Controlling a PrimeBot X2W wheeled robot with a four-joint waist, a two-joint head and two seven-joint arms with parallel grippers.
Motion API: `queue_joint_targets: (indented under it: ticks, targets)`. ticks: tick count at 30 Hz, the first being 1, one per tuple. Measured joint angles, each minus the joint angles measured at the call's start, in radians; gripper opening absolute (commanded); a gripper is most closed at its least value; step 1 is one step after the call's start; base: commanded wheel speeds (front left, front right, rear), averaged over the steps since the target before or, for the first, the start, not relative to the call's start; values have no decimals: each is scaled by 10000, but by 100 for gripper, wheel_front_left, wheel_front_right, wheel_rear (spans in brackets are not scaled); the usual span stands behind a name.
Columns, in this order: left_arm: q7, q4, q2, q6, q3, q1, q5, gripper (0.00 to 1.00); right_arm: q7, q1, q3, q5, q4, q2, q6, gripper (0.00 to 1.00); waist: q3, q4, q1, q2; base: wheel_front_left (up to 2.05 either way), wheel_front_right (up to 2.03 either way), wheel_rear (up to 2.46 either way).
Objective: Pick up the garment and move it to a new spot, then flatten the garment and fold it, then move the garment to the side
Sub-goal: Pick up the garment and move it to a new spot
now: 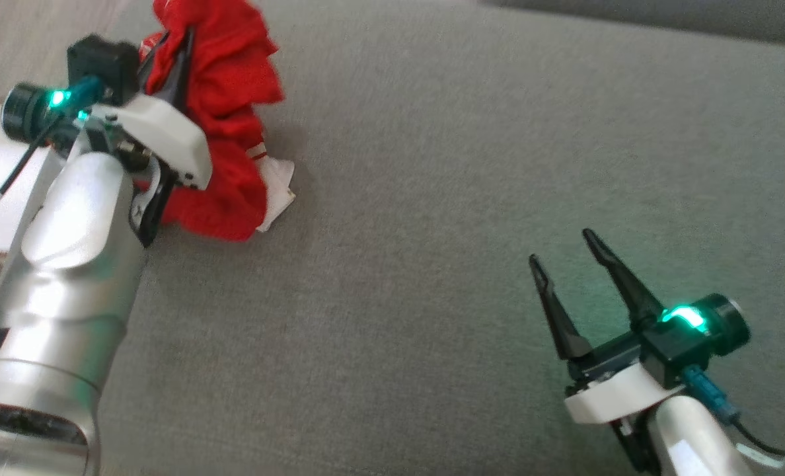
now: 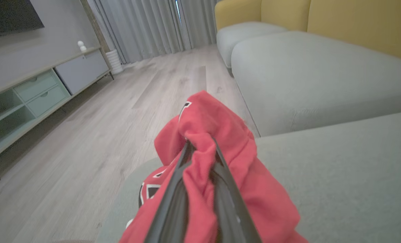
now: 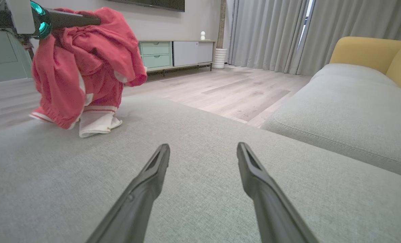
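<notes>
- Our left gripper (image 2: 202, 148) is clamped on a bunched fold of the red garment (image 2: 220, 125). Cloth wraps over both fingers, so the jaws look nearly closed.
- The garment (image 1: 227, 86) hangs from that grip in a crumpled clump. Its white hem (image 1: 277, 188) touches the grey sofa cushion (image 1: 432, 198), near the cushion's edge by the wood floor (image 2: 119, 111).
- We judge the step as the carry to a new spot.
- To do it well we should raise the clump until the hem clears the cushion, then travel inward to the bare middle, away from the edge. We should hold the clamp firm, because a bunched fold can slip.
- Our right gripper (image 1: 560, 246) has its fingers spread wide and holds nothing. It is low over the cushion, well apart from the garment (image 3: 82, 71).
- From the right gripper the garment sits up and to the left, with bare cushion between them.
</notes>
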Motion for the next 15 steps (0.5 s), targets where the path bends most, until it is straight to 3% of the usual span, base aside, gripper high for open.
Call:
queue_joint_targets:
  ticks: [6,15]
  targets:
    - [-123,-1319,155,0,-1068,-342,-861,0,0,125,144,115,184,539,0,100,-1071,-618,-3,0,0,0,0]
    - [203,-3463,123,0,-2408,-470,-2598,0,0,566,309,236,261,848,0,100,-1903,-2789,-1,0,0,0,0]
